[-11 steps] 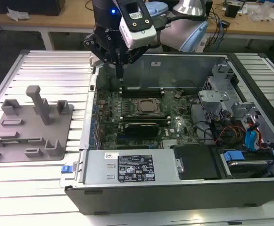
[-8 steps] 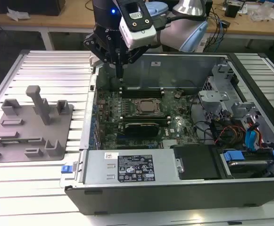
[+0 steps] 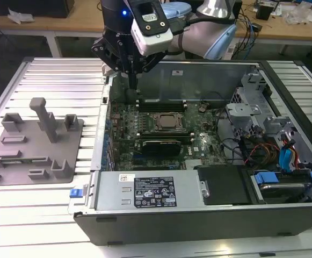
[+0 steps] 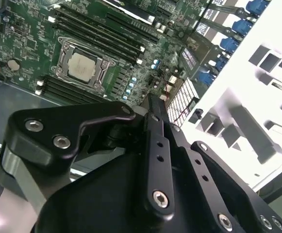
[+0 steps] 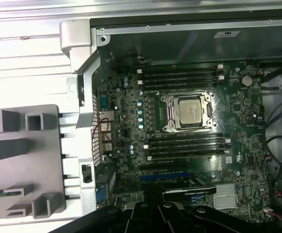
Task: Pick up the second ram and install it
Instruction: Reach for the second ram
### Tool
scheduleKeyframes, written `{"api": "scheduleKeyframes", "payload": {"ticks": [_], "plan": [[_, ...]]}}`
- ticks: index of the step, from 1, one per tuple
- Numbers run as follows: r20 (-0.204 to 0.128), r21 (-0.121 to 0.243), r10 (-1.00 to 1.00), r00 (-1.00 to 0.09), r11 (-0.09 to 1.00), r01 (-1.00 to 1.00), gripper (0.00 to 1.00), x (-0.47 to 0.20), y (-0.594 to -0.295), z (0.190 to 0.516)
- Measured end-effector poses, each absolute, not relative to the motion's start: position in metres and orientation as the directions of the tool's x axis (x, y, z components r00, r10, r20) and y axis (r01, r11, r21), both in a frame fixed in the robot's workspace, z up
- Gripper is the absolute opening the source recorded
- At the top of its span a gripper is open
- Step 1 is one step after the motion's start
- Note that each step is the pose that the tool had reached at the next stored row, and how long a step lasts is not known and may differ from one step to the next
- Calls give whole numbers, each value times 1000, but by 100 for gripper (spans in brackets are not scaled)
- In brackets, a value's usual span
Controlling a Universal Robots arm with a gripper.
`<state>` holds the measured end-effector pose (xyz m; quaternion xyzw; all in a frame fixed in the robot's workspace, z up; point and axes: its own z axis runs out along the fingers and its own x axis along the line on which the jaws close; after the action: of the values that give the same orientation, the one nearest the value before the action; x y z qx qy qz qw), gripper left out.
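Note:
My gripper (image 3: 130,90) hangs over the far corner of the open computer case on the exterior view's left, just above the end of the far memory slots (image 3: 161,102). In the second wrist view its black fingers (image 4: 153,109) are pressed together with nothing between them. A thin dark-green strip that looks like the second ram (image 5: 0,193) stands on edge in the grey holder tray (image 3: 32,145), well away from the gripper. The motherboard (image 5: 131,111) carries two banks of slots (image 5: 179,77) on either side of the CPU socket (image 5: 189,111).
The case's metal wall (image 3: 99,145) separates the tray from the motherboard. A power supply (image 3: 150,191) sits along the near side, with drive cages and cables (image 3: 274,145) at the exterior view's right. The tray has upright posts (image 3: 45,115).

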<state>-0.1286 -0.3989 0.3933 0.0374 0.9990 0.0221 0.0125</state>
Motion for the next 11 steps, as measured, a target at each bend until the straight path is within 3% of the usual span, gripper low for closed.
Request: {"api": "scheduleKeyframes", "payload": {"ticks": [11], "plan": [[-23,45,75,-997,996,74,8,-163,-399,393]]}}
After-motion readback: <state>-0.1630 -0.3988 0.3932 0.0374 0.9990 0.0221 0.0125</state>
